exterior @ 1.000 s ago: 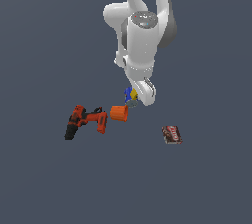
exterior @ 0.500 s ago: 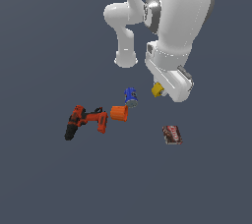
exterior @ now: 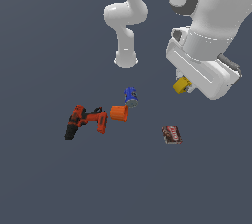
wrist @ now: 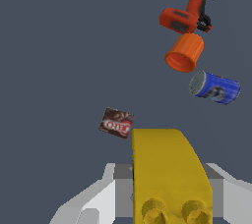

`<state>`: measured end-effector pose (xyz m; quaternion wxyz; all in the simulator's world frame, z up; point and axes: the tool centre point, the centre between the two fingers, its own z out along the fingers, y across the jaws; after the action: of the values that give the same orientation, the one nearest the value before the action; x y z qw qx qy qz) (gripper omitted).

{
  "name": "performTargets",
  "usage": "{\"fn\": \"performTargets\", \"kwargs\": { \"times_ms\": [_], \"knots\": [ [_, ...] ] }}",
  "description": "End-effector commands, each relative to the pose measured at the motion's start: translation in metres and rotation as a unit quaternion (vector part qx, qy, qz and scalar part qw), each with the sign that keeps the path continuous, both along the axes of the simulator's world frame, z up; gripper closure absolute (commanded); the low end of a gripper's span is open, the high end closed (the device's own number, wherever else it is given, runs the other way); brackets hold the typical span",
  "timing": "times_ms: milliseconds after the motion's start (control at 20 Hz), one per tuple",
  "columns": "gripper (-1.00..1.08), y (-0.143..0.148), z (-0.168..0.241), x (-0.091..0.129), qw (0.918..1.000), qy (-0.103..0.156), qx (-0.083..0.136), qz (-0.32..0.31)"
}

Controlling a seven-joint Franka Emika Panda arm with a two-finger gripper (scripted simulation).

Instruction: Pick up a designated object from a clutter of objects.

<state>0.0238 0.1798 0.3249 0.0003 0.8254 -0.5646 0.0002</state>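
The power drill [exterior: 86, 121], orange cup [exterior: 119, 113], blue can [exterior: 130, 96] and dark red box [exterior: 173, 134] lie on the table [exterior: 44, 179]. The gripper [wrist: 170, 196] jaws are clamped on the yellow block [wrist: 167, 169], held well above them; the pick looks essentially complete.

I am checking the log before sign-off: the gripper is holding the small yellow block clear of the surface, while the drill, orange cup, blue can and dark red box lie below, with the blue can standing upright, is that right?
One detail is off: the blue can lies on its side, not upright, as the wrist view shows. The rest holds: the gripper grips the yellow block aloft, above the drill, orange cup and dark red box.
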Motion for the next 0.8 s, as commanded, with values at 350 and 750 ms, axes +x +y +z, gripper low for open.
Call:
{"fn": "performTargets", "kwargs": {
  "times_ms": [350,750],
  "knots": [
    [1.08,0.033,0.032,0.021,1.0000,0.000,0.000,0.000],
    [1.08,0.042,0.041,0.028,1.0000,0.000,0.000,0.000]
  ]
}}
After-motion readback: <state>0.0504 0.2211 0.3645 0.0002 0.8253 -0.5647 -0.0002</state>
